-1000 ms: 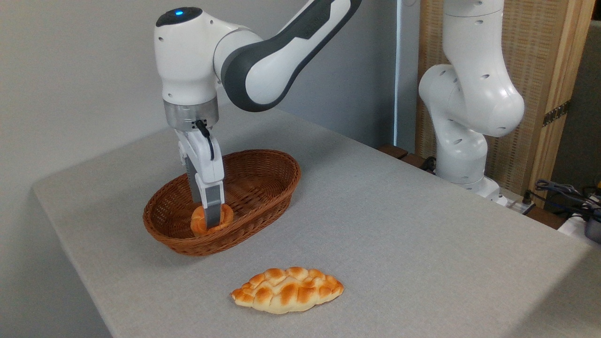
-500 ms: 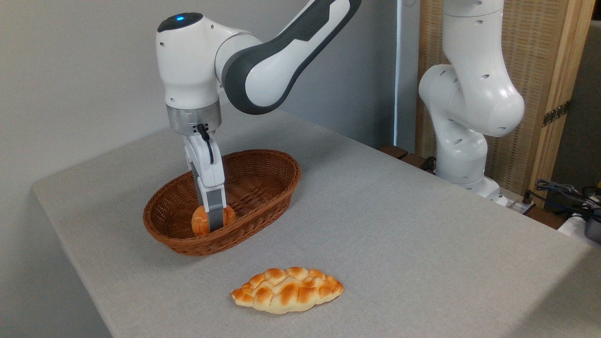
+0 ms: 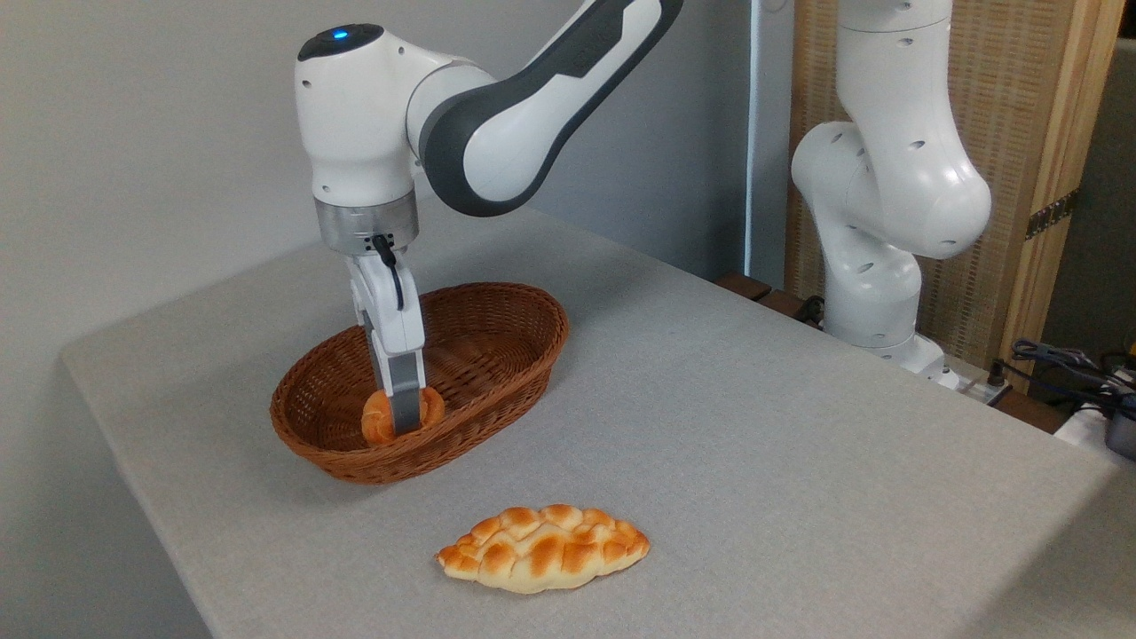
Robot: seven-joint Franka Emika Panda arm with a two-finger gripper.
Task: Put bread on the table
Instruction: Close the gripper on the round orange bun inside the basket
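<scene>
Bread [image 3: 380,419] still rests on the floor of the wicker basket [image 3: 497,390], about where it lay a full second ago. Gripper [image 3: 404,415] reaches straight down into the basket's near-left end, its jaws starting to close on the bun, the grey near finger [image 3: 406,406] crossing the bun's front. The grasp has yet to take and the lift has yet to begin, and the bun is not yet above the basket's rim. The table [image 3: 754,426] spreads bare to the right of the basket, and a braided loaf [image 3: 542,548] lies on it in front of the basket. Judging by this, gripping the bun and clearing the rim come next, then setting the bun down beside the basket
</scene>
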